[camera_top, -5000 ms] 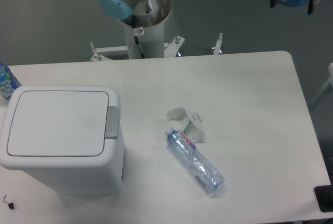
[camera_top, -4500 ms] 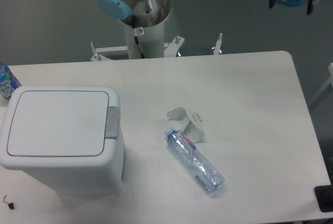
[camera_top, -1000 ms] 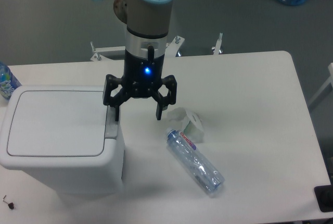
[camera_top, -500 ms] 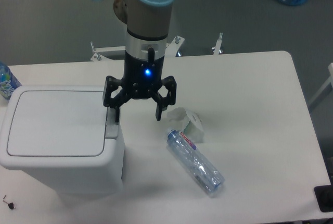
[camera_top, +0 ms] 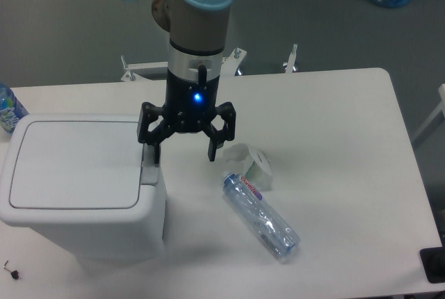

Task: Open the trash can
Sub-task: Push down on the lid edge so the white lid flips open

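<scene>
The trash can (camera_top: 76, 181) is a large white boxy bin at the table's left front, its flat lid down. Its grey push-button strip (camera_top: 149, 170) runs along the lid's right edge. My gripper (camera_top: 183, 156) hangs from the arm just right of the bin, pointing down, fingers spread wide and empty. Its left fingertip (camera_top: 155, 156) rests on or just above the top of the grey strip; I cannot tell if it touches. The right fingertip (camera_top: 213, 155) hangs over bare table.
A clear plastic bottle (camera_top: 259, 215) lies on its side right of the bin. A crumpled white paper cup (camera_top: 252, 163) lies just beyond it, near my right finger. A blue-capped bottle (camera_top: 8, 108) stands at the far left edge. The arm's base pillar (camera_top: 197, 49) is behind the table.
Over five seconds the arm swung in from the back and came down beside the bin. In the last second the left fingertip stayed still at the grey strip. The lid stays shut.
</scene>
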You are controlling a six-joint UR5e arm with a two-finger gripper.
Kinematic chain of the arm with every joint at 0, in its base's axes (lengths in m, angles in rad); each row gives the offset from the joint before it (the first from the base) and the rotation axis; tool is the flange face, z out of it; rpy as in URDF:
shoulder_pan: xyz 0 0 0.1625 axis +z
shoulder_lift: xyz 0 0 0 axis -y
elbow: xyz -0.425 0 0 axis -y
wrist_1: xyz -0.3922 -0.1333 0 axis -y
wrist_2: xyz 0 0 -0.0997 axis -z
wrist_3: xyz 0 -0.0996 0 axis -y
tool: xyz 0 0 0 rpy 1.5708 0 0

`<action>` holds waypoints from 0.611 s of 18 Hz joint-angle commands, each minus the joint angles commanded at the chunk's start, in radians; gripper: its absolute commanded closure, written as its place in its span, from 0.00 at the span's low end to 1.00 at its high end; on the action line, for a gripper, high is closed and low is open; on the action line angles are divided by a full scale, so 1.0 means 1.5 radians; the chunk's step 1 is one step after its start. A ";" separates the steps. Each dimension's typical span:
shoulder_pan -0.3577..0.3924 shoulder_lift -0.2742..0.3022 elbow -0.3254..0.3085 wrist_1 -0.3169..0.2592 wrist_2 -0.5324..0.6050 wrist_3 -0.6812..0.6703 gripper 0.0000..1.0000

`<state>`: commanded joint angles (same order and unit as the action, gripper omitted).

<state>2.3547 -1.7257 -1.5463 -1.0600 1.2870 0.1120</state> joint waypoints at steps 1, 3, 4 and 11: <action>0.000 0.000 -0.002 0.000 0.000 0.000 0.00; 0.000 0.000 -0.005 0.000 0.000 0.000 0.00; -0.001 0.000 -0.005 0.000 0.000 0.000 0.00; 0.001 0.011 0.034 0.012 0.009 0.032 0.00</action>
<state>2.3562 -1.7089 -1.4958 -1.0416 1.3008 0.1593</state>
